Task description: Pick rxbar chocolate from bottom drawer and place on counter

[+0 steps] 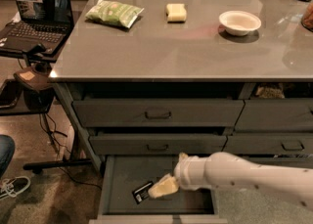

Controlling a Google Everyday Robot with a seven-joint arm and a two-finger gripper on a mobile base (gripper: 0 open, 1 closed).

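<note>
The rxbar chocolate (142, 192) is a small flat black wrapper with white print. It lies on the floor of the open bottom drawer (122, 176), left of the middle. My gripper (164, 187) reaches down into the drawer on a white arm that comes in from the right. Its pale tip is right beside the bar's right end, touching or nearly touching it. The grey glossy counter (161, 52) spans the top of the view above the drawers.
A green snack bag (114, 12), a pale yellow block (176, 12) and a white bowl (239, 22) sit on the counter. Two shut handled drawers (157, 113) are above the open one. A laptop on a side stand (36, 10) is at left, with cables below.
</note>
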